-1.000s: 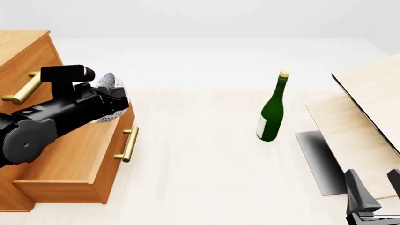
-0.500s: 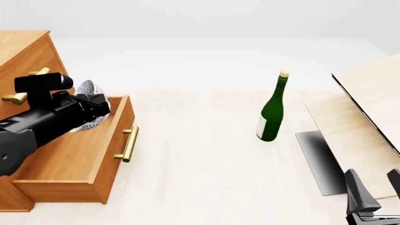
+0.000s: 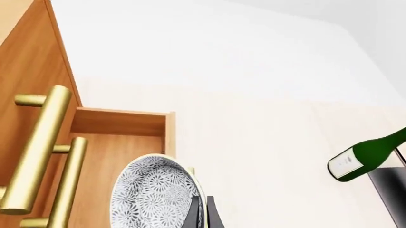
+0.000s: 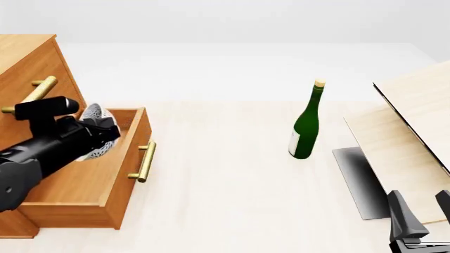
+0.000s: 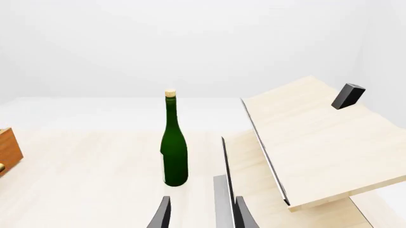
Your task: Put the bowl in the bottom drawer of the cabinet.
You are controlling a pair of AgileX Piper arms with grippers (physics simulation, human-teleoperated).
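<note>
Currently, left gripper (image 4: 105, 138): clenched on the bowl's rim; in the left wrist view its dark fingertips (image 3: 201, 213) pinch the edge of the bowl.
Bowl (image 4: 94, 132): held tipped on edge above the open bottom drawer, its white, dark-speckled surface showing in the left wrist view (image 3: 155, 199); it hangs over the drawer's far part, near the cabinet face. Whether it touches the drawer floor cannot be told.
Bottom drawer (image 4: 84, 187): pulled well out of the cabinet, its orange-brown floor bare toward the front, brass bar handle (image 4: 145, 161) on its front panel.
Cabinet (image 4: 25, 68): stands at the table's left side; the brass handles of the two upper drawers show just beside the bowl in the left wrist view (image 3: 38, 147).
Left arm (image 4: 42, 155): black, reaches in from the left, lying across the drawer opening.
Right gripper (image 4: 422, 221): low at the right near corner, well apart from the cabinet; its fingers (image 5: 163, 213) stand spread with nothing between them.
Bottle (image 4: 306, 126): green, corked, upright on the table, between the cabinet and the pale boards (image 4: 414, 121).
Table (image 4: 225, 200): pale wood surface.
</note>
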